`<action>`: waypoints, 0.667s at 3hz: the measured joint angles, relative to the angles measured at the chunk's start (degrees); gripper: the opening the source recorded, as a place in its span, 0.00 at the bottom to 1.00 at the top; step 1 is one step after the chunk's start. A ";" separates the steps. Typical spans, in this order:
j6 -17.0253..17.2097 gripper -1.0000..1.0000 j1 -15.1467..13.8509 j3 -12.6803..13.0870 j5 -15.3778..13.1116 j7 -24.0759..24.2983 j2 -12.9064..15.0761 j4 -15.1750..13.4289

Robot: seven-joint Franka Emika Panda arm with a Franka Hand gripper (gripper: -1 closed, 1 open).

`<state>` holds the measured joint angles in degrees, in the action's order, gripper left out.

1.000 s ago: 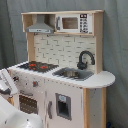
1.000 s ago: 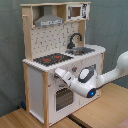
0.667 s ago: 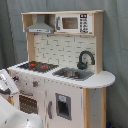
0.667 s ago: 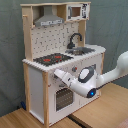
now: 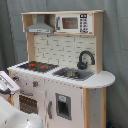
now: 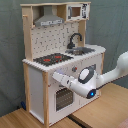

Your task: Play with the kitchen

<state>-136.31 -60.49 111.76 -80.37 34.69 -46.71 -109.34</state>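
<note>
Tall white and light-wood toy kitchen (image 6: 60, 60) filling the middle of both exterior views, standing on a wooden tabletop (image 6: 107, 107) before a grey curtain (image 6: 107, 25). White robot arm (image 6: 107, 75) entering from 3 o'clock in the second exterior view, reaching across the cabinet front toward 9 o'clock; only a white corner of it visible at 8 o'clock in the first exterior view. Grey extractor hood (image 6: 48, 20) at 11 o'clock, small built-in microwave (image 6: 76, 11) at 1 o'clock. Black stovetop with red rings (image 6: 52, 58) on the counter, steel sink (image 6: 82, 50) and curved black faucet (image 6: 74, 39) toward 2 o'clock of it. Windowed oven door (image 6: 62, 98) below, at 6 o'clock. Gripper (image 6: 55, 77) level with the knob panel, close against the cabinet face at the oven-side corner; finger spread not discernible, so cannot tell whether wide or narrow.

Probably working on a knob or the oven door. Best done slowly: stay square to the panel, centred on the chosen control, turn or pull lightly without pushing the whole cabinet backward.
</note>
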 joint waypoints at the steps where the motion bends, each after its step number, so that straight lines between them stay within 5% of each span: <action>1: 0.43 0.00 0.05 0.01 -0.60 -5.87 -0.47 0.05; 2: 1.05 0.00 0.14 0.01 -1.53 -12.56 -1.19 0.09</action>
<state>-135.26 -60.35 111.77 -81.89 22.14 -47.90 -109.25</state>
